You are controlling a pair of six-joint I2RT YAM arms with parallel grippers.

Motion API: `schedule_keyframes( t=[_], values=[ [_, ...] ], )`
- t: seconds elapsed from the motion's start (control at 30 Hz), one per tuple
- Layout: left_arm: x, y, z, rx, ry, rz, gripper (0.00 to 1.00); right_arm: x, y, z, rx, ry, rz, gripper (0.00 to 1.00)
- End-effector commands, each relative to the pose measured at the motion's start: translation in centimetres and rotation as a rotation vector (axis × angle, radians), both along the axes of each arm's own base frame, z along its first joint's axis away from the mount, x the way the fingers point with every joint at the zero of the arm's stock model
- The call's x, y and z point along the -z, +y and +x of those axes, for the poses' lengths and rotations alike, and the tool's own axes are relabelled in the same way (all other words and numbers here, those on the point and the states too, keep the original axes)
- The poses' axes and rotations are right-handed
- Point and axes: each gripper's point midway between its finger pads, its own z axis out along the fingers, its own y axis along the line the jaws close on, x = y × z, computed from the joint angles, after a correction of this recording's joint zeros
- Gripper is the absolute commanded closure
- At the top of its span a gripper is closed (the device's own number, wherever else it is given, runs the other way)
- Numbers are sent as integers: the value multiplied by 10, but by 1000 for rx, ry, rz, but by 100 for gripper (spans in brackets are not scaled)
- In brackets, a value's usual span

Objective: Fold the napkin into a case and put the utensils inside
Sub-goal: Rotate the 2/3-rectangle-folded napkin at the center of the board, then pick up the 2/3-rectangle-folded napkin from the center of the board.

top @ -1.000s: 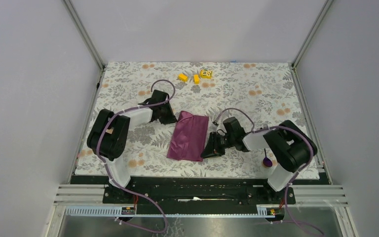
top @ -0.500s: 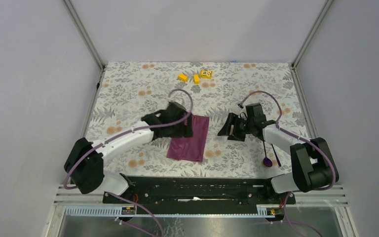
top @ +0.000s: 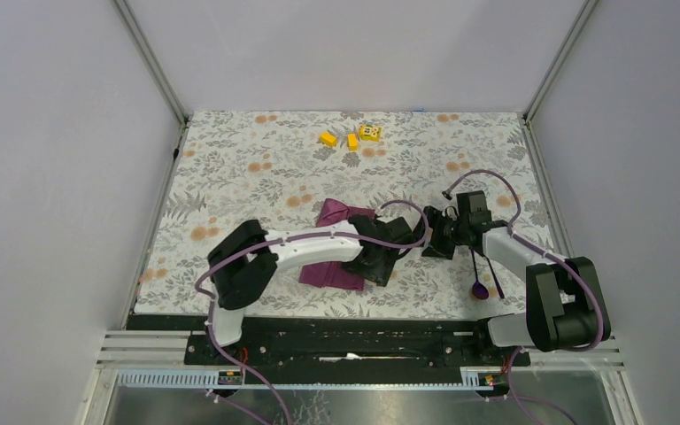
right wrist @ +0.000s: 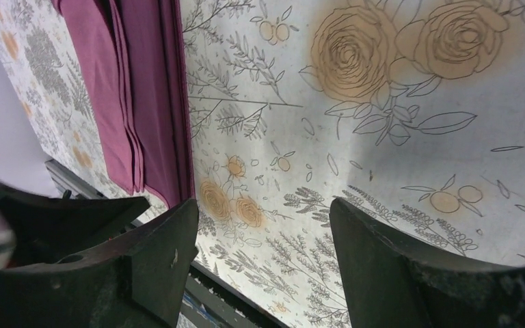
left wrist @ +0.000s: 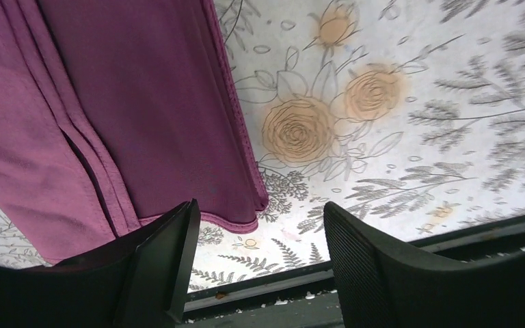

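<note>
Folded plum napkin on a flowered table, both grippers spread open beside it.

A grey-and-orange floral tablecloth [top: 257,168] covers the table inside pale grey walls [top: 53,177], with small yellow blocks [top: 351,138] at the far edge. The plum-purple cloth napkin [top: 323,273], slightly shiny, lies near the middle, folded into a long layered strip with stitched hems; the left arm crosses over it. The left gripper [top: 379,266] hangs over the strip's near right corner, fingers apart and holding nothing, with the corner showing between them in the wrist view. The right gripper [top: 432,243], jaws likewise parted and empty, is just right of the napkin over bare tablecloth. The dark purple plastic utensils [top: 480,285] lie further right, apart from the napkin.
</note>
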Motion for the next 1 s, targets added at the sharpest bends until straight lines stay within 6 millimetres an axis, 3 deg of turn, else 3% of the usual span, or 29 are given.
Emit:
schedule_keyframes(
  t=[0.0, 0.53, 0.77, 0.97],
  values=[
    [1, 8, 2, -17, -7, 85, 30, -13, 6, -3, -42, -39, 42, 22],
    [39, 12, -1, -32, 49, 177, 50, -13, 16, -10, -85, -33, 118, 23],
    [54, 21, -6, -33, 85, 181, 66, -10, 20, -13, -96, -10, 142, 23],
    [55, 27, -3, -29, 89, 172, 90, -7, 25, -14, -111, 9, 166, 22]
  ],
)
